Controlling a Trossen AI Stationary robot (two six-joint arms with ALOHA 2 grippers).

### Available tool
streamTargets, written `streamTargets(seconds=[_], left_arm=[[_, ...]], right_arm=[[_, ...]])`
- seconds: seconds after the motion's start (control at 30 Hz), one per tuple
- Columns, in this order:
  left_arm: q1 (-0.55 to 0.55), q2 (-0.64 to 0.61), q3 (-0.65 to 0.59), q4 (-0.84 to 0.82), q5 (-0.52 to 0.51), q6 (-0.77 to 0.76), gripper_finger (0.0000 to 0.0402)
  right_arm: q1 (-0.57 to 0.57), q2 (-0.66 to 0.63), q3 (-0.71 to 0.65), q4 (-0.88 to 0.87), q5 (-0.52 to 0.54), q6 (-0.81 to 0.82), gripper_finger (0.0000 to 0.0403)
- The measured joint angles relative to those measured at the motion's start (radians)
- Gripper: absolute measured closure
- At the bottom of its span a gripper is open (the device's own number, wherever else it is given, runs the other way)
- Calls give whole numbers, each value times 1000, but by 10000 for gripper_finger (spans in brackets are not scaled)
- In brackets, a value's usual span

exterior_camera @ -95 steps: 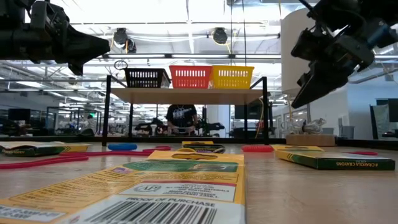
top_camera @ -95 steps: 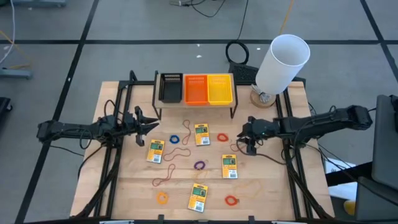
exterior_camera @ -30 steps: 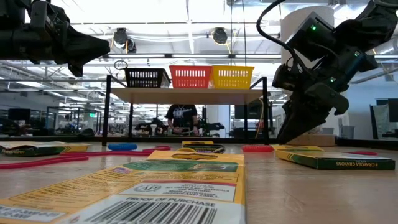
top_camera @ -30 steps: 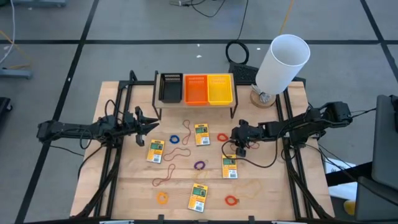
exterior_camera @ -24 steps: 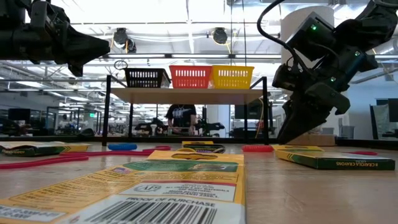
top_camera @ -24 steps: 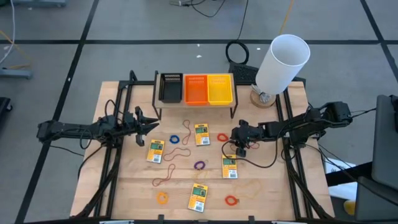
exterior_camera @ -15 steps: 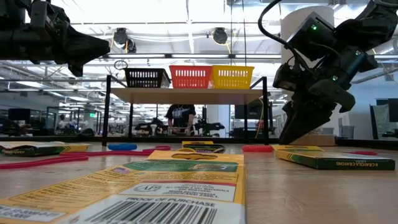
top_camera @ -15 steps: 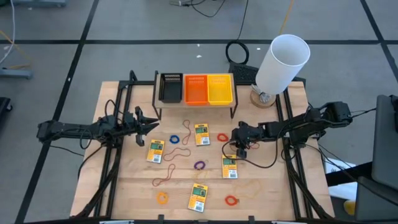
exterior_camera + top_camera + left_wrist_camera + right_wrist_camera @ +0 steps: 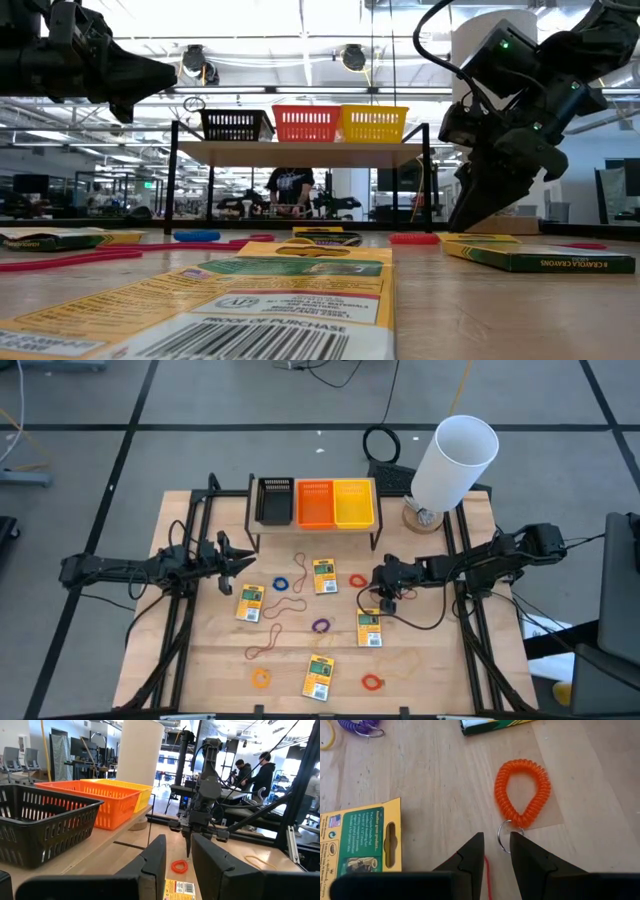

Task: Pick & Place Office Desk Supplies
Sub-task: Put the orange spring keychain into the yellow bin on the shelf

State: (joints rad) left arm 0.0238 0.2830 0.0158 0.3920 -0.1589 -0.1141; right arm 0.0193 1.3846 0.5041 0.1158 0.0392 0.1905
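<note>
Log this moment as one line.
left gripper: open, waiting at table's left | right gripper: open, above orange coiled loop with metal ring | nothing held
</note>
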Motion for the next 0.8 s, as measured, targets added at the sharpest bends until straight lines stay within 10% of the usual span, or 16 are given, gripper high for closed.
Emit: streamTargets(seconds=[0.8], left_arm=[[0,0,0,0,0,-3,321]], right_arm=[[0,0,0,2,15,15,316]])
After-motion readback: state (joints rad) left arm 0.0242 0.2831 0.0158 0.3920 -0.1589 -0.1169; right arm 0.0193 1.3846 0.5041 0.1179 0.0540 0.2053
